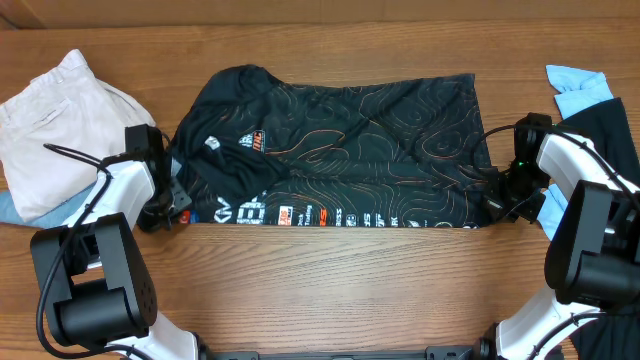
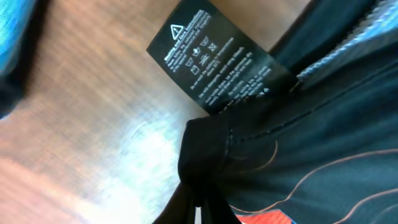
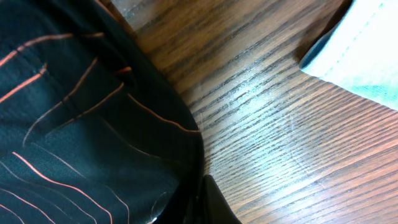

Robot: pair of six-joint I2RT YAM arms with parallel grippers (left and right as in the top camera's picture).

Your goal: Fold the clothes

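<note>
The black jersey (image 1: 340,140) with thin orange contour lines and a row of white and red logos lies folded across the middle of the wooden table. My left gripper (image 1: 172,205) is shut on its near left corner; in the left wrist view the fabric (image 2: 298,149) bunches between my fingers (image 2: 198,208), with a black care label (image 2: 214,59) above. My right gripper (image 1: 503,195) is shut on the jersey's near right corner; the right wrist view shows the fabric (image 3: 81,124) pinched at my fingers (image 3: 202,199).
A cream garment (image 1: 60,110) lies at the far left over a light-blue piece (image 1: 10,208). At the far right lie a light-blue garment (image 1: 578,88), which also shows in the right wrist view (image 3: 364,53), and a plain black one (image 1: 612,125).
</note>
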